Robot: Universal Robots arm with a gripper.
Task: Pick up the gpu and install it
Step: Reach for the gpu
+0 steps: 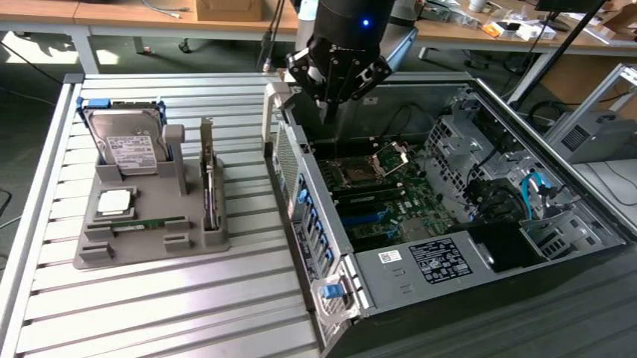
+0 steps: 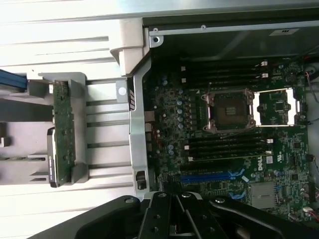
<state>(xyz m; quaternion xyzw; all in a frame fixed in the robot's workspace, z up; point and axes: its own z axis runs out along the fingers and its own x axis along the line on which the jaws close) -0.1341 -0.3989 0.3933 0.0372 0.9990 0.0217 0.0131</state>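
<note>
The gpu [image 1: 208,177] stands on its edge in a slot of the grey holder [image 1: 149,242] on the slatted table, at the exterior view's left. In the wrist view the gpu [image 2: 62,132] shows edge-on as a thin green board with a dark part beside it. My gripper [image 1: 329,112] hangs above the left end of the open computer case [image 1: 329,224], well apart from the gpu. Its fingers [image 2: 158,219] are shut together with nothing between them. Below the gripper [image 2: 175,219] lies the motherboard [image 2: 224,149] with its blue slots.
The holder also carries a silver hard drive [image 1: 130,145], a square chip [image 1: 115,201] and a slim green memory stick [image 1: 139,222]. Inside the case are an open processor socket [image 2: 230,110], cables and a drive cage [image 1: 468,130]. Desks with clutter stand behind.
</note>
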